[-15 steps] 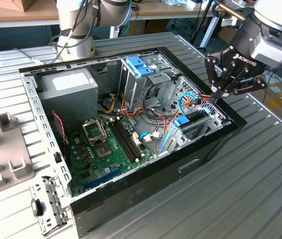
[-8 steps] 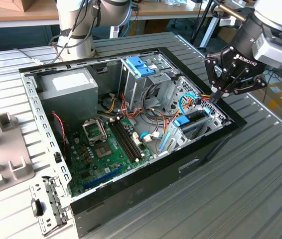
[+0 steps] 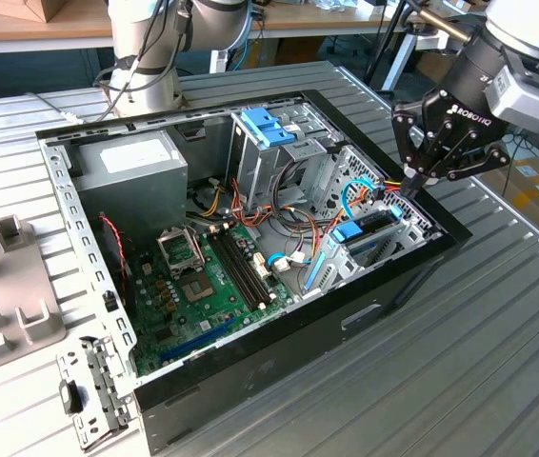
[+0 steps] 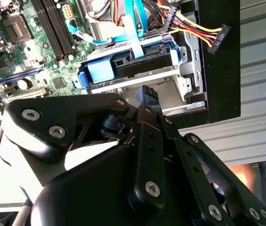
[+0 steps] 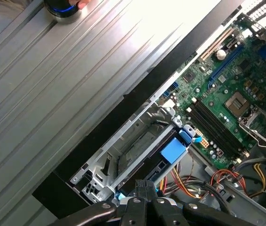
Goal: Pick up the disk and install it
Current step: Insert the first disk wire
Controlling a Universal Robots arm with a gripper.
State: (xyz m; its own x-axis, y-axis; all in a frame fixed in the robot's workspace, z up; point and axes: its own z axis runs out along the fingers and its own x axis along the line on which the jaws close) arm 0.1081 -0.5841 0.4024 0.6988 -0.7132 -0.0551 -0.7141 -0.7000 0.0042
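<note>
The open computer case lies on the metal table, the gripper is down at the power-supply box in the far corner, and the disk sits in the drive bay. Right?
Not quite. In the exterior view the gripper is down at the drive bay by the case's front edge, over the disk, not at the power-supply box in the far corner. The rest holds: the case lies open on the metal table.
</note>
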